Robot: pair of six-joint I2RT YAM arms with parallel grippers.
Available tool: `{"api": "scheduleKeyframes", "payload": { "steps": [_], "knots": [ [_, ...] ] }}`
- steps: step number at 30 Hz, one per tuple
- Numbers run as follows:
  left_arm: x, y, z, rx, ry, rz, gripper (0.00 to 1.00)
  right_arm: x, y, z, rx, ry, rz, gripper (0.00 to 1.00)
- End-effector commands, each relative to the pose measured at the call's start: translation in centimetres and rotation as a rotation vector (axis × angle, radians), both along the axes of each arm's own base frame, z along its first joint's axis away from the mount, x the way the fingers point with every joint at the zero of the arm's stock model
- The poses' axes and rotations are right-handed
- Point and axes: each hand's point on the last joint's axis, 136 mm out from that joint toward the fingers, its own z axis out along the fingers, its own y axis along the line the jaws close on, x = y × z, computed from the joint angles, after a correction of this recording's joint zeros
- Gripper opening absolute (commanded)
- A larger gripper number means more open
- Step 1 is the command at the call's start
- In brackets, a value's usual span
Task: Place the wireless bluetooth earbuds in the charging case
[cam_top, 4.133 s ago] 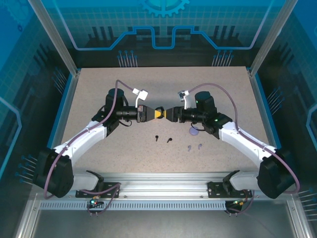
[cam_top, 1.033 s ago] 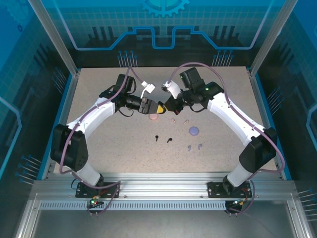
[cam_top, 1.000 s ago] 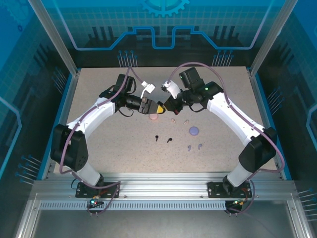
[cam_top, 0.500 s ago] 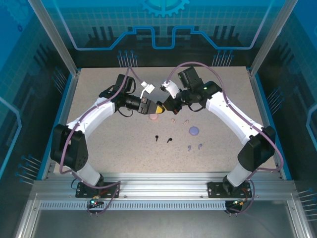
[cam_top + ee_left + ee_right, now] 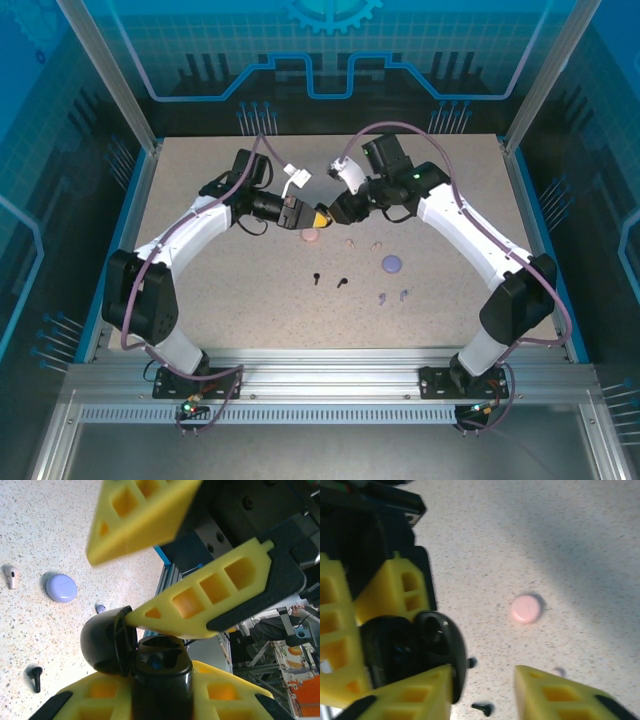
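- We see the left jaws clenched on the black charging case (image 5: pixel 161 667), with a yellow finger (image 5: pixel 95 695) on each side of its bottom half.
- The lid (image 5: pixel 106 641) of the black charging case is swung open, and we can look into the hollows inside.
- The right jaws are spread wide with nothing between them. The tip of one right finger (image 5: pixel 200 600) touches the edge of the lid.
- The black charging case is held up above the counter (image 5: pixel 260 300), between the two arms.
- The pink case (image 5: pixel 311 237) lies shut on the counter, just on the arm-base side of the black charging case.
- The pale pink earbuds (image 5: pixel 349 242) lie near the black charging case, to its right.
- The black earbuds (image 5: pixel 317 279) lie farther from it, toward the arm bases.
- The lilac case (image 5: pixel 392 264) and the lilac earbuds (image 5: pixel 383 298) lie well apart from it, to the right and toward the arm bases.
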Motion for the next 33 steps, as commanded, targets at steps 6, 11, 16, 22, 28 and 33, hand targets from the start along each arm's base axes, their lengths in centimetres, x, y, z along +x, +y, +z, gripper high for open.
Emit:
{"api": "scheduleKeyframes", "payload": {
  "steps": [6, 11, 16, 22, 28, 33],
  "knots": [
    [1.5, 2.8, 0.6, 0.011, -0.1, 0.184, 0.0, -0.3, -2.6, 5.8, 0.204, -0.008, -0.162, 0.64],
    [1.8, 4.4, 1.4, 0.015, -0.207, 0.34, 0.0, -0.7, -4.3, 3.8, 0.205, 0.117, -0.331, 0.75],
    [2.0, 6.2, 2.7, -0.007, -0.345, 0.517, 0.0, -1.8, -3.4, -0.6, 0.17, 0.263, -0.45, 0.77],
    [2.3, 9.9, 5.0, -0.054, -0.545, 0.802, 0.0, -2.8, -1.8, -7.8, 0.025, 0.432, -0.598, 0.75],
    [2.1, 12.2, 6.8, -0.045, -0.71, 0.965, 0.0, -3.8, 0.5, -13.8, -0.148, 0.518, -0.703, 0.71],
    [2.5, 13.8, 7.7, -0.018, -0.739, 1.064, 0.0, -4.5, 2.3, -17.2, -0.265, 0.542, -0.744, 0.65]
  ]
}}
